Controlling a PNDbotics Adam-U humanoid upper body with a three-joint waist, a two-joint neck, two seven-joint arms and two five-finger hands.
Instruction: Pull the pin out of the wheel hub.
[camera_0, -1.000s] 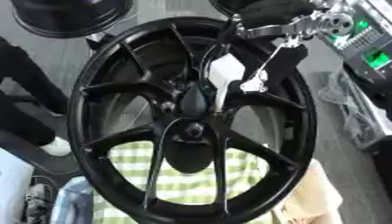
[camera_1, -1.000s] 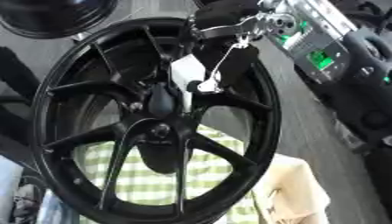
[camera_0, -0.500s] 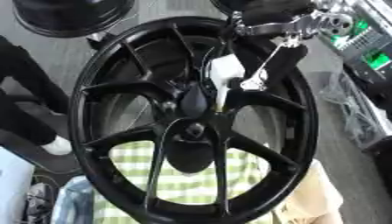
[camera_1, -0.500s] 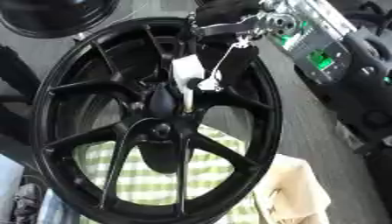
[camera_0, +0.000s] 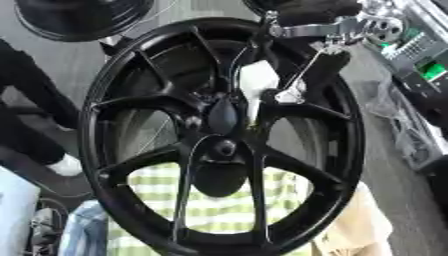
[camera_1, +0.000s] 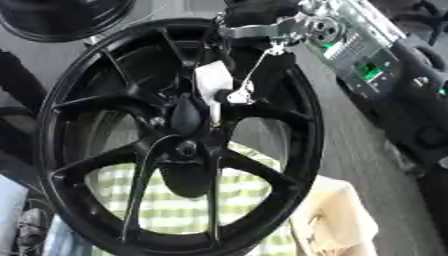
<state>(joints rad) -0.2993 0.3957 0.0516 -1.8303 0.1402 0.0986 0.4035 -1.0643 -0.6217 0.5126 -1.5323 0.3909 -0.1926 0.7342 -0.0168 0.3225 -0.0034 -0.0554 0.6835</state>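
Right hand (camera_0: 319, 20) enters from the upper right of the frame, black and silver, reaching down over the wheel (camera_0: 219, 135). Thin silver fingers (camera_0: 302, 75) run diagonally down-left and end at a small silver piece just right of a white tab (camera_0: 259, 80), upper centre of the wheel. Looks like a pinch on the white tab, but I can't tell for sure whether the fingers are closed on it.

Pin (camera_0: 259, 102): my read is it's the pale rod hanging under the white tab, long axis near vertical in frame, lower end meeting the black hub (camera_0: 223, 115) at frame centre. So pin sits directly at the fingertips, slightly left and below them. Hub lies down-left of the hand.

Left hand not visible in either view; right is the only one in reach.

Judgement: pull should go along the rod's axis, up and away from the hub, back toward the wrist. Sideways pull risks binding.

Green-white checked cloth (camera_0: 219, 215) shows through the lower spokes.
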